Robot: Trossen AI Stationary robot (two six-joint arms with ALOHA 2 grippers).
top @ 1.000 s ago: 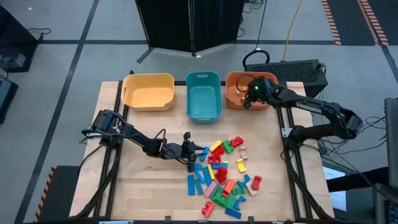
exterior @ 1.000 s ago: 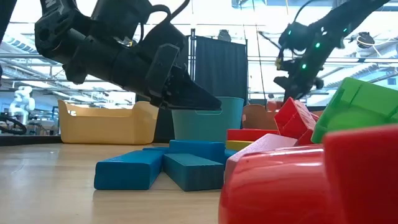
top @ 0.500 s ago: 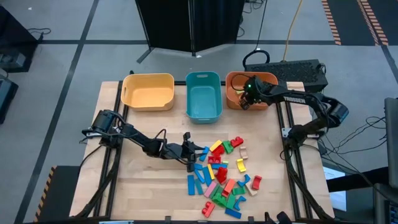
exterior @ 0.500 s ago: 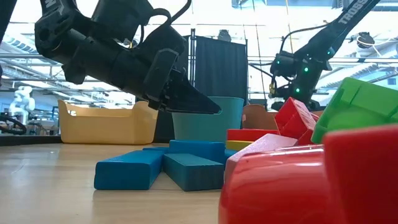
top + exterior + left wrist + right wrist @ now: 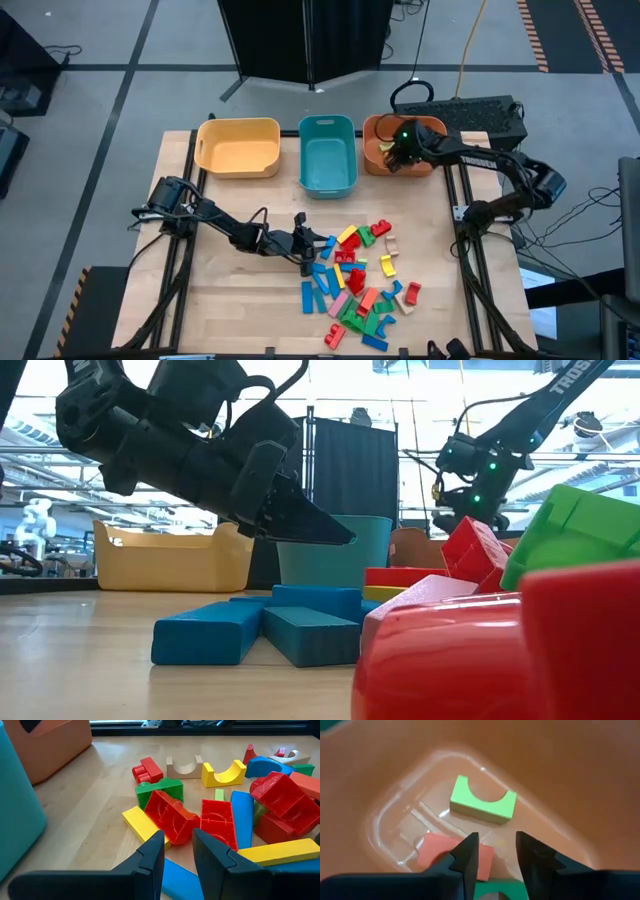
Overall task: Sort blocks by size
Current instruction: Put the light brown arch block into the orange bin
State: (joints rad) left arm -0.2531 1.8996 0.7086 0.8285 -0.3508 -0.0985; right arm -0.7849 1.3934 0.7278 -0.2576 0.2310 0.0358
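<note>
Blocks (image 5: 360, 285) are seen heaped from above; only the right wrist view reveals a green arch block (image 5: 482, 800) under the spread, empty right gripper (image 5: 495, 851) inside the orange bin (image 5: 380, 150). The left gripper (image 5: 177, 847) is slightly parted, empty.

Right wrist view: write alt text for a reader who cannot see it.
The right gripper, fingers parted and holding nothing, looks down into the orange bin. On the bin's floor lie a light green arch block and a salmon arch block, with part of another green piece showing between the fingers.

Green arch block (image 5: 483, 801) and orange arch block (image 5: 445, 854) in orange bin (image 5: 560, 765).
</note>
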